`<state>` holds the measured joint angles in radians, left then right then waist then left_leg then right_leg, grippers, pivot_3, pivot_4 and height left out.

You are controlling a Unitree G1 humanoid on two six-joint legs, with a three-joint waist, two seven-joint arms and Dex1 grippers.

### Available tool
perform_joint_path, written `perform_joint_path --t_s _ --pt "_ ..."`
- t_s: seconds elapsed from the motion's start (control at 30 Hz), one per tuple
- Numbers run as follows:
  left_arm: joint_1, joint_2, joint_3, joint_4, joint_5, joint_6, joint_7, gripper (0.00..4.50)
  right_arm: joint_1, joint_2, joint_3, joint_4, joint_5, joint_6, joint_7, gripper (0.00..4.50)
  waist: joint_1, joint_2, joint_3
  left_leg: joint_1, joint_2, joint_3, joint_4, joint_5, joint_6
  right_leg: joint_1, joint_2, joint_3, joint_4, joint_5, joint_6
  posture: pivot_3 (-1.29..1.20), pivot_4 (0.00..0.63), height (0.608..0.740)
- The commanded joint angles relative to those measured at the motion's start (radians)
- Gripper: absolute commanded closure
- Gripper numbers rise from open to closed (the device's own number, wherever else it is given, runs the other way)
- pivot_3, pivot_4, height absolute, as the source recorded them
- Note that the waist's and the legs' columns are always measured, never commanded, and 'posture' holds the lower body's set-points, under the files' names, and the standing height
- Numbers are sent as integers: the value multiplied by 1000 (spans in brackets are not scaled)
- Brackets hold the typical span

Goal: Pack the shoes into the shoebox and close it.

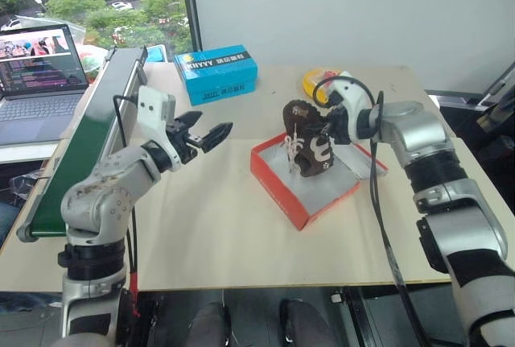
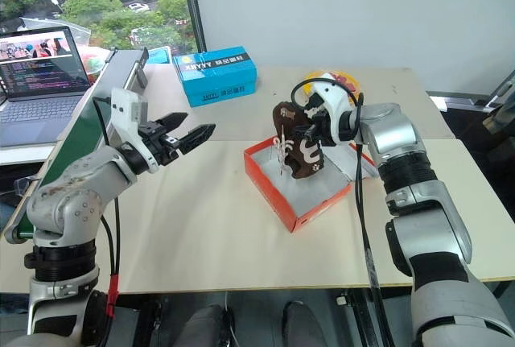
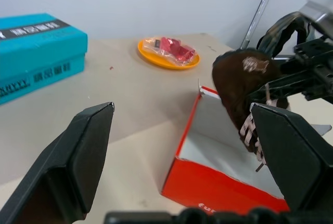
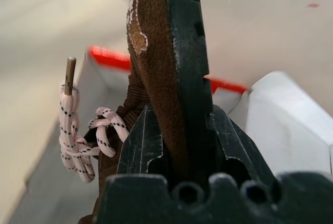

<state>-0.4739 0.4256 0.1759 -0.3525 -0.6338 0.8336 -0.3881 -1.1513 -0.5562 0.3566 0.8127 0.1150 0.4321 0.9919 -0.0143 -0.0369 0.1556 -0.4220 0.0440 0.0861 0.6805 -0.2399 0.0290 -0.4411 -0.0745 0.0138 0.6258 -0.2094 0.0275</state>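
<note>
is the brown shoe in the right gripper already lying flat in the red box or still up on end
On end. The right gripper pinches the dark brown laced shoe upright over the open red-orange cardboard shoebox, laces dangling. Whether it touches the box floor, cannot tell.

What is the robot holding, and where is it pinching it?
The right gripper pinches a brown shoe by its sole edge, above the red shoebox. The left gripper holds nothing.

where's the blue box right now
The blue box sits at the table's far edge, left of the yellow plate, beyond the open left gripper.
</note>
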Motion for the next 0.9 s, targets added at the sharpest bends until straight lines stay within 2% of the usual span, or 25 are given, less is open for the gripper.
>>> perform_joint_path --t_s 0.03,0.17,0.4,0.47,0.53,0.77,0.9 --pt "26 -8 10 -75 -4 -10 31 0 -66 9 39 152 -116 -152 54 4060 0 0 0 0 0 0 0 0 0 0 0 0 0 0 0 0 150 740" --pt "48 -22 15 -100 -10 -11 58 0 -93 44 64 314 -213 -259 64 4060 -1 0 0 1 0 0 0 1 -1 0 0 0 1 0 0 0 150 740" --pt "122 -21 36 -177 -22 12 104 0 -87 91 -2 474 -268 -298 -53 4060 -1 0 0 2 0 -1 0 1 -2 1 0 0 2 0 -1 0 150 740" --pt "136 -18 48 -195 -29 20 116 0 -79 101 -31 489 -268 -297 -87 3061 -2 0 0 3 0 -1 0 1 -2 2 0 0 2 0 -1 0 150 740" --pt "143 -17 59 -204 -36 25 128 0 -70 109 -50 497 -272 -298 -105 2493 -1 0 0 5 0 -1 0 1 -2 4 -1 0 2 0 -1 0 150 740" --pt "157 2 61 -221 -50 38 144 0 -90 161 -169 464 -212 -315 -145 19 -2 0 0 6 0 -1 -1 1 -2 4 0 1 2 0 -1 0 150 740" --pt "162 20 69 -215 -32 32 151 0 -101 182 -237 379 -162 -296 -105 19 -8 0 0 6 1 -1 -1 1 -2 3 0 1 3 0 -1 0 150 740"
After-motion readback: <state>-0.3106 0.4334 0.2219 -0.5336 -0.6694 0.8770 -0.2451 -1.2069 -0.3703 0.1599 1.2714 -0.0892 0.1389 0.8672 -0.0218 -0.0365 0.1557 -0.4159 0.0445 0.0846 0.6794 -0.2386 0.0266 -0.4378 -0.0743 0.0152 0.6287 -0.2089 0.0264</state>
